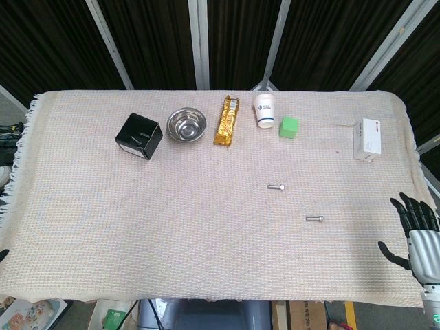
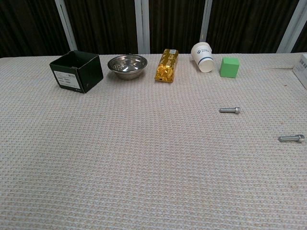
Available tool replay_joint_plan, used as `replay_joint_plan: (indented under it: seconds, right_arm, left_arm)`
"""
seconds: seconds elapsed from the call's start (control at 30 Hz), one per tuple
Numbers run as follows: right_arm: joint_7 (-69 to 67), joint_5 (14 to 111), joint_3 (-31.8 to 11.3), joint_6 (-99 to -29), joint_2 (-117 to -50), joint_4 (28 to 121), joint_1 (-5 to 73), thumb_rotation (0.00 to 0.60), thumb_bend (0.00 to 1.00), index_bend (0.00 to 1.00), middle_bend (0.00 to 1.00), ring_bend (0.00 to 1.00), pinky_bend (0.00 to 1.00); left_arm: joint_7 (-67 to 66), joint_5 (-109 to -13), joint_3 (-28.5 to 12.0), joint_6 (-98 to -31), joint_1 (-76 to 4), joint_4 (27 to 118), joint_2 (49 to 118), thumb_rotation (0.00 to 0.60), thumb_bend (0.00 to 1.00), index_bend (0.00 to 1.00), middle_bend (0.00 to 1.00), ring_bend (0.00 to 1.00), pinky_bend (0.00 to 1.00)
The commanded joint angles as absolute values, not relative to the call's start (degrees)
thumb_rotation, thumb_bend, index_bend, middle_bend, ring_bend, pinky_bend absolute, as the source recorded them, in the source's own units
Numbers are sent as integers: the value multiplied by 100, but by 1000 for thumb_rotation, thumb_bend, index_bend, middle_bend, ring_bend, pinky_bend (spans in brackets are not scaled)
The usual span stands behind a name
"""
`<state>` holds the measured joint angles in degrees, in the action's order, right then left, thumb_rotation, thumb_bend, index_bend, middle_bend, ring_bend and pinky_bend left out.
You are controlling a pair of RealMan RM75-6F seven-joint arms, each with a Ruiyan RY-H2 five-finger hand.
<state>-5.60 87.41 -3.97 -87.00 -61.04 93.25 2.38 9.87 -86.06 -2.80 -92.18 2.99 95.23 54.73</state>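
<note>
The right hand (image 1: 418, 230) hangs at the table's near right edge, dark fingers spread apart, holding nothing. Of the left hand only a dark tip shows at the left edge; its state cannot be told. Nearest lies a small metal bolt (image 1: 314, 218) on the woven cloth (image 1: 172, 227), well apart from the hand, nothing between them. A second bolt (image 1: 276, 186) lies beyond. Further back stand a green cube (image 1: 289, 126), paper cup (image 1: 265, 111), golden packet (image 1: 227, 120), steel bowl (image 1: 187, 124), black box (image 1: 139, 136) and white box (image 1: 368, 139).

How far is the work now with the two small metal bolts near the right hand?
Nothing looks done yet: both small metal bolts lie loose on the woven cloth. Nothing is in hand; the right hand hovers open at the table edge, nearest the closer bolt. Grasping remains.
</note>
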Motion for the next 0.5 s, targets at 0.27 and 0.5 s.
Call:
replay_joint_plan:
  seconds: [0.27,0.5]
  right_arm:
    - [-374,8572,-424,-8672,-6130,9437,216,600,249,104,0,0,0]
    - [-329,8489,-429,-8625,-6125,9507,213,600,249,122,0,0,0]
  left_arm:
    - [884,-8533,-311,-9178,267,9541,5510,600,42,85,92,9,0]
    - [753,-8403,-338,-9161,274,9583,5534,600,42,85,96,9,3]
